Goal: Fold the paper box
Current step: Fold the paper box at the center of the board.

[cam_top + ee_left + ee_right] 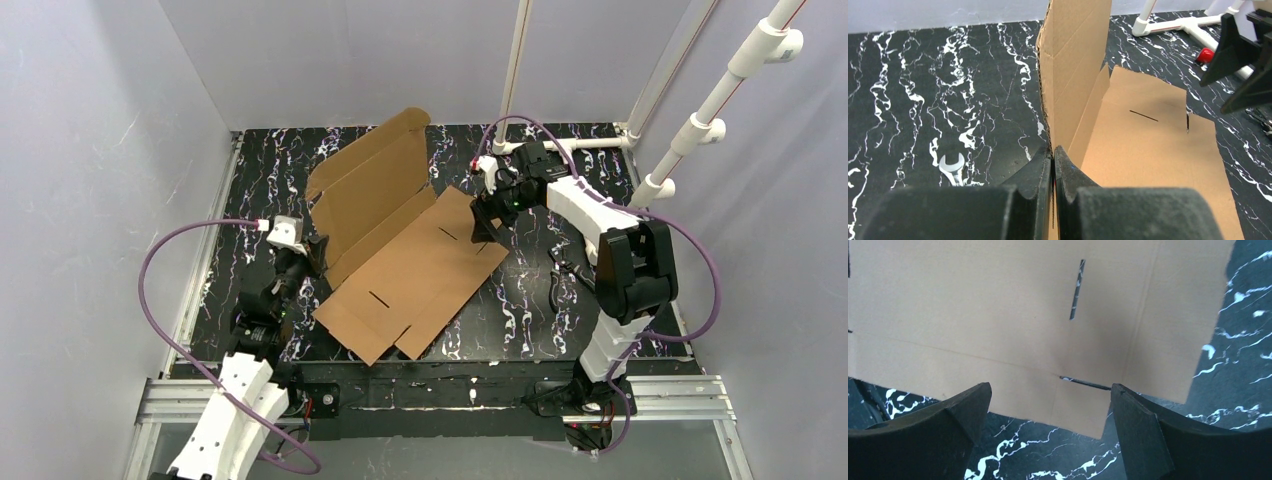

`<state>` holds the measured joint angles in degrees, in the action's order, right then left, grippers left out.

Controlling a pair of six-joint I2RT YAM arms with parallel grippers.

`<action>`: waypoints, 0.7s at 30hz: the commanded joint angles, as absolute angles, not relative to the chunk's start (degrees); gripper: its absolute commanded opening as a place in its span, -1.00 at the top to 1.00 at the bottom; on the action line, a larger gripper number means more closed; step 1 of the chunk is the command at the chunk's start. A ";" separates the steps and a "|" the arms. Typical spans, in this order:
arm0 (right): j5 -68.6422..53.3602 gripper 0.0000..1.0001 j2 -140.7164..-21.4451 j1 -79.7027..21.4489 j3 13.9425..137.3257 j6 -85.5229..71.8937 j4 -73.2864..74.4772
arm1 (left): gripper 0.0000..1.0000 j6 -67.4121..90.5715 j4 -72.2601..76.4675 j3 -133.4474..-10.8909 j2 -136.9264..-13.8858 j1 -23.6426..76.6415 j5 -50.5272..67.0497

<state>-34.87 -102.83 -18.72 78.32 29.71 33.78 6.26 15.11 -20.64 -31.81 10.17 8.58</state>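
The paper box (405, 265) is a light, stiff sheet of corrugated cardboard. I judge it will bend cleanly only along its scored creases and will skate over the smooth table (530, 300) if pushed from one side alone. It is best pinched at a flap edge near a crease, not pressed mid-panel, where it could dent. My left gripper (1053, 152) is clamped on the thin edge of the long side panel, which rises upright straight ahead of its fingers, with the flat base spreading out to that gripper's right. My right gripper (1050, 400) has its fingers spread wide and holds nothing. The flat end of the sheet lies just beyond its fingertips, a short slit at the board's edge sitting between them. Whether they touch the board I cannot tell. A small wrench (951, 166) lies left of my left gripper, apart from the cardboard.
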 commanded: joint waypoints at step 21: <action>-51.22 -0.97 -115.05 -17.88 107.30 39.23 40.93 | 1.00 5.55 12.40 -19.08 -22.55 9.84 15.32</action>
<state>-44.42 -115.57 -15.70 95.59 31.86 36.56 7.46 11.84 -18.57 -21.93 10.17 12.95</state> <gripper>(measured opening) 0.983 0.015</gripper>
